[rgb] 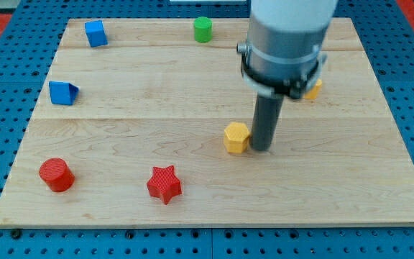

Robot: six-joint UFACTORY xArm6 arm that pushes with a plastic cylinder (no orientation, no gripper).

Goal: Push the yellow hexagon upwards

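Note:
The yellow hexagon lies on the wooden board a little right of the board's middle. My tip stands on the board right beside the hexagon, at its right edge, touching it or nearly so. The dark rod rises from there into the grey arm body at the view's top.
A red star and a red cylinder lie at the lower left. A blue block and a blue cube lie at the left. A green cylinder stands at the top. A yellow block is partly hidden behind the arm.

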